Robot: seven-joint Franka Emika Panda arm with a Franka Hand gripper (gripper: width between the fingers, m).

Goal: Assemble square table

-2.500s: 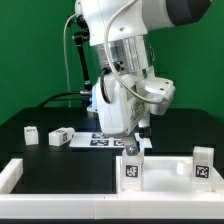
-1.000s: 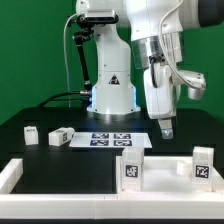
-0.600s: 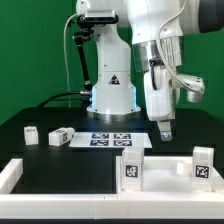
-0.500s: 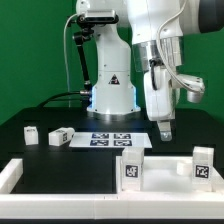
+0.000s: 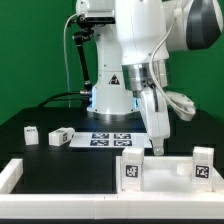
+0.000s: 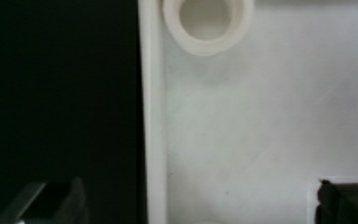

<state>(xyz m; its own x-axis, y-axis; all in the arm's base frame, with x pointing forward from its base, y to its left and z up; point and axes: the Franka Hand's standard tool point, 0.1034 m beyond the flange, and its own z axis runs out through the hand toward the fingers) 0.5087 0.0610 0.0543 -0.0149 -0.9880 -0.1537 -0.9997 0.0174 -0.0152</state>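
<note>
My open, empty gripper (image 5: 157, 147) hung over the table top (image 6: 247, 120). Next, I think, I had to grab its edge.

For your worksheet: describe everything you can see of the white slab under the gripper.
The slab is flat, white and smooth, and looks like plastic. It lies on the black table with one long straight edge showing. A round hole sits near that edge. The open gripper hangs over that edge, holding nothing. It does not touch the slab.
</note>
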